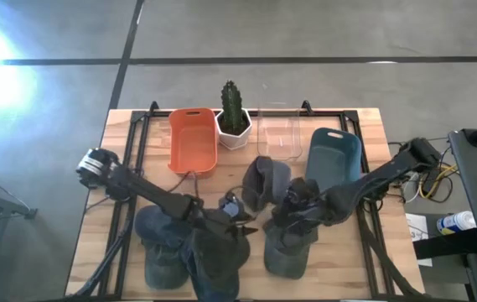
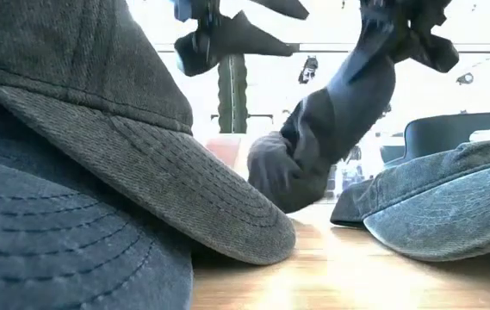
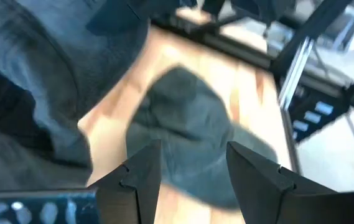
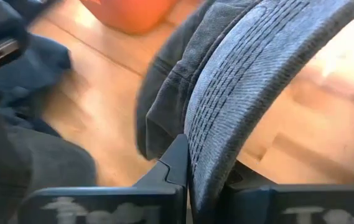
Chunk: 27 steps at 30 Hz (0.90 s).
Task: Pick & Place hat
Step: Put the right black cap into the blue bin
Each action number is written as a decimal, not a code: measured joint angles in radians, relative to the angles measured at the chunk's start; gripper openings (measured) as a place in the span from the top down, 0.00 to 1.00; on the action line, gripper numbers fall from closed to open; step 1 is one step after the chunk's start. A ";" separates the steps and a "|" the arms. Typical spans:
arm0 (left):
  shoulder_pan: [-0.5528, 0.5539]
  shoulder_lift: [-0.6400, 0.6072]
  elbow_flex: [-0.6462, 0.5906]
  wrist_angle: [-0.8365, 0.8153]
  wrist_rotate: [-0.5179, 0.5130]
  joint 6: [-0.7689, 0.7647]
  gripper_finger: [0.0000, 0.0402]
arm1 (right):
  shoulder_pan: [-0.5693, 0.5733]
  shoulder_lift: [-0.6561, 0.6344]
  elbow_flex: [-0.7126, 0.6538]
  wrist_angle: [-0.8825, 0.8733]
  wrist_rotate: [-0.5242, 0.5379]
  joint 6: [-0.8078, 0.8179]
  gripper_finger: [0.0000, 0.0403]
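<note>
Right wrist view shows the right end effector (image 4: 189,180) clamped on the brim of a grey hat (image 4: 239,81), which hangs from it above the desk (image 1: 364,126), between the orange bin (image 1: 193,138) and the blue bin (image 1: 335,155). To place it well, I would carry it high enough that the drooping crown clears the other caps, then let go only once it sits over its target. The left end effector (image 3: 189,168) hovers open and empty over another cap (image 3: 192,130).
</note>
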 joint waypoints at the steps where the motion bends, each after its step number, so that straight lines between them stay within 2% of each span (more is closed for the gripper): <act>1: 0.000 -0.018 0.000 0.000 -0.005 0.000 0.57 | 0.000 -0.026 0.000 0.000 0.005 -0.025 0.97; 7: 0.000 -0.099 0.000 -0.004 -0.015 0.001 0.57 | 0.009 -0.175 0.000 -0.008 0.033 -0.219 0.97; 12: -0.002 -0.136 0.000 -0.007 -0.009 0.001 0.57 | 0.007 -0.251 0.001 -0.046 0.060 -0.381 0.97; 14: -0.003 -0.141 0.000 -0.011 -0.007 0.002 0.57 | -0.002 -0.280 0.001 -0.044 0.023 -0.396 0.97; 17: -0.003 -0.148 0.000 -0.019 -0.005 0.004 0.57 | -0.016 -0.334 0.001 -0.083 -0.094 -0.387 0.97; 19: -0.003 -0.148 0.000 -0.030 -0.004 0.004 0.57 | -0.012 -0.373 0.001 -0.146 -0.095 -0.359 0.97; 21: -0.003 -0.148 0.000 -0.047 -0.004 0.004 0.57 | -0.010 -0.419 0.012 -0.231 -0.052 -0.341 0.97; 25: -0.003 -0.147 0.000 -0.067 -0.004 0.004 0.57 | -0.007 -0.472 0.090 -0.488 0.161 -0.284 0.97; 27: -0.003 -0.147 0.000 -0.083 -0.005 0.002 0.57 | -0.008 -0.474 0.132 -0.620 0.213 -0.249 0.97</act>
